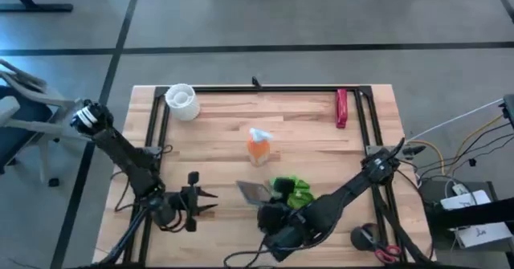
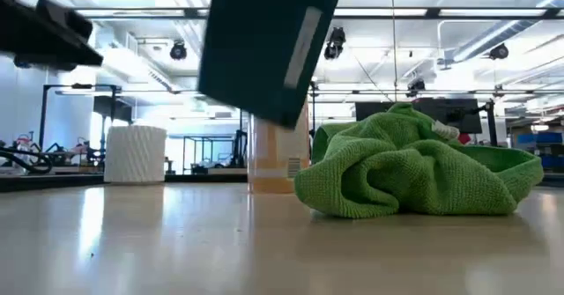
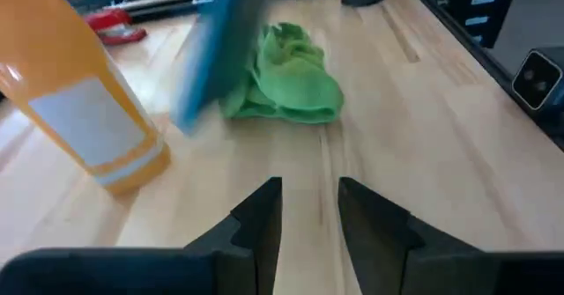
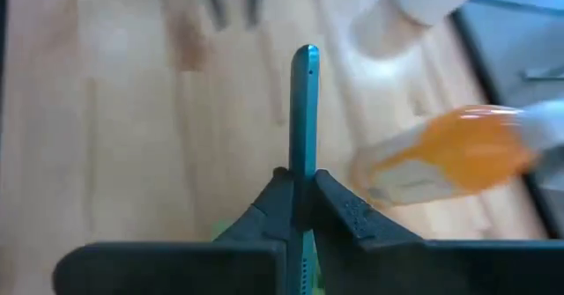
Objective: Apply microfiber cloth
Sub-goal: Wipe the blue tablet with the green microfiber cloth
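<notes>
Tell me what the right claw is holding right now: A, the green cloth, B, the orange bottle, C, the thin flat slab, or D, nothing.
C: in the right wrist view the right claw is clamped on the edge of the thin slab, while the green cloth lies on the table.

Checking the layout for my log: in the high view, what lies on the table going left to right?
White ribbed cup → left gripper → orange bottle → microfiber cloth → red object.
</notes>
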`<state>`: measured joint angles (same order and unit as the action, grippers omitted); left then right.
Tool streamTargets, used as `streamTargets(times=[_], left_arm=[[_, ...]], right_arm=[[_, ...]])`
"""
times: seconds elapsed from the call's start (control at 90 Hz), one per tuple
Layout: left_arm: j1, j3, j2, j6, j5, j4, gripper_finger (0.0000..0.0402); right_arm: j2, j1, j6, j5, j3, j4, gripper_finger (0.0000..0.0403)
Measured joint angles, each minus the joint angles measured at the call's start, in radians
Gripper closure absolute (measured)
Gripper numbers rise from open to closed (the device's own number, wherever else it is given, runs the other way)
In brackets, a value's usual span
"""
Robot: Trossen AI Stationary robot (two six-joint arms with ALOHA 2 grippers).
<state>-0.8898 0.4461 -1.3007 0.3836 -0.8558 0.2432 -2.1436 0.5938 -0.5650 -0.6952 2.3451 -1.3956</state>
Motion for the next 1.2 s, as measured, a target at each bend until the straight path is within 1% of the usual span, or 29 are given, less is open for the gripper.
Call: streamTargets(times=[0.067,0.167,0.233,0.322,0.389,0.478,0.6,0.711,0.811,0.922,1.044,1.2], left_arm=[[0.003,-0.026,-0.056,0.0,-0.022,0.095,0.0303],[0.004,-0.055,-0.143,0.0,-0.045,0.231,0.0303],[0.008,-0.056,-0.205,0.0,-0.049,0.297,0.0303],[0.012,-0.049,-0.276,0.0,-0.052,0.356,0.0303],[0.014,-0.038,-0.324,0.0,-0.051,0.387,0.0303],[0.019,-0.016,-0.375,0.0,-0.051,0.403,0.0303],[0.027,0.013,-0.424,0.0,-0.052,0.403,0.0303],[0.039,0.034,-0.457,0.0,-0.053,0.403,0.0303],[0.049,0.049,-0.483,0.0,-0.052,0.403,0.0303],[0.062,0.064,-0.502,0.0,-0.052,0.408,0.0303],[0.078,0.076,-0.516,0.003,-0.052,0.409,0.0303],[0.091,0.084,-0.528,0.016,-0.051,0.408,0.0303]], right_arm=[[0.028,0.003,-0.001,-0.013,0.0,-0.07,0.0394],[0.037,0.018,0.0,-0.019,-0.003,-0.181,0.0394],[0.031,0.029,0.023,-0.016,-0.039,-0.168,0.0394],[0.017,0.045,0.058,-0.009,-0.11,-0.109,0.0394],[-0.003,0.057,0.033,-0.012,-0.172,-0.14,0.0394],[-0.037,0.074,-0.019,-0.011,-0.275,-0.141,0.0394],[-0.086,0.106,-0.035,-0.019,-0.395,-0.011,0.0395],[-0.137,0.134,-0.037,-0.006,-0.462,0.078,0.0395],[-0.183,0.142,-0.05,0.058,-0.488,0.123,0.0398],[-0.22,0.147,-0.065,0.105,-0.514,0.126,0.0398],[-0.242,0.151,-0.063,0.1,-0.515,0.121,0.0396],[-0.229,0.148,-0.065,0.112,-0.516,0.121,0.0395]])
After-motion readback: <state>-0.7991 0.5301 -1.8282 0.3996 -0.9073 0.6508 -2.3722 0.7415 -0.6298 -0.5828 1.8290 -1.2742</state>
